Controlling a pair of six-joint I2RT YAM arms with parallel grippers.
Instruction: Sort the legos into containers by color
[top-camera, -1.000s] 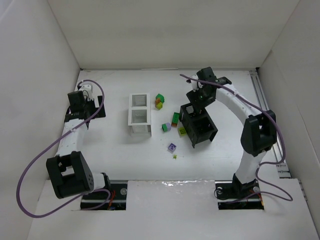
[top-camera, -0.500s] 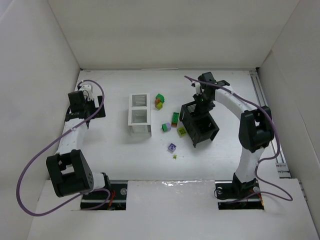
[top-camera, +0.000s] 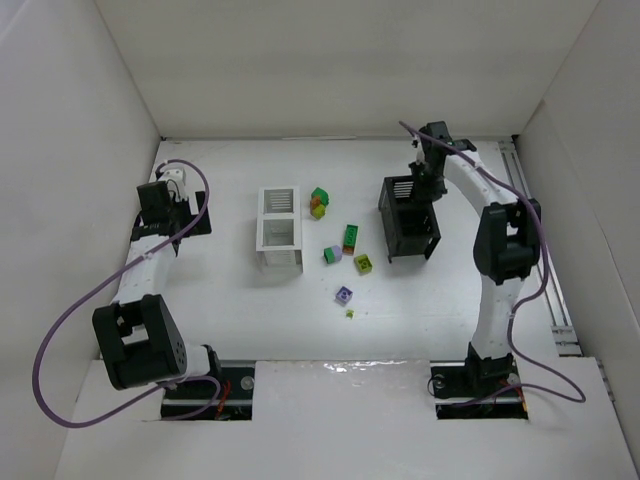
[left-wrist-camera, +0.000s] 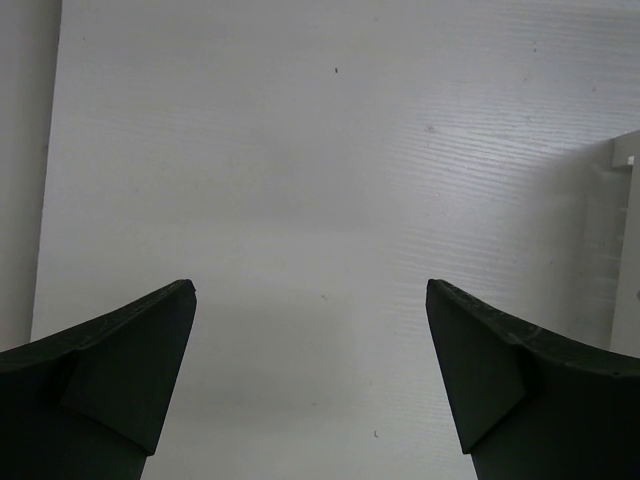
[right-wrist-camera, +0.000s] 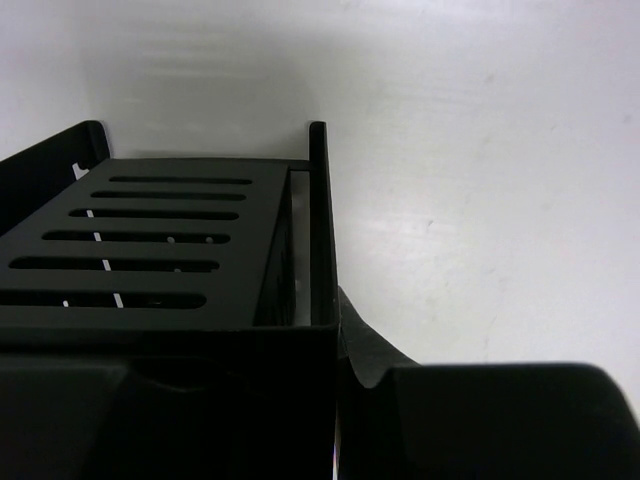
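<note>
The black container (top-camera: 408, 222) stands right of centre, and my right gripper (top-camera: 428, 186) is shut on its far right wall. In the right wrist view that thin wall sits pinched in the gripper (right-wrist-camera: 335, 330), beside the black container's slatted side (right-wrist-camera: 170, 240). The white container (top-camera: 279, 228) stands left of centre. Between the two boxes lie the legos: a green, orange and yellow-green stack (top-camera: 319, 201), a green and orange one (top-camera: 350, 238), a green-lavender one (top-camera: 332, 254), a yellow-green one (top-camera: 363, 263), a lavender one (top-camera: 344, 295) and a tiny yellow one (top-camera: 350, 314). My left gripper (top-camera: 165, 195) is open at the far left, over bare table.
White walls close in the table at the back and both sides. A purple cable loops off the left arm (top-camera: 60, 330). In the left wrist view my open gripper (left-wrist-camera: 310, 300) faces bare table, with an edge of the white container (left-wrist-camera: 625, 250) at the right.
My right gripper has shut on the black container's wall and dragged it back and to the right, turning it square and away from the legos. The left arm has not moved.
</note>
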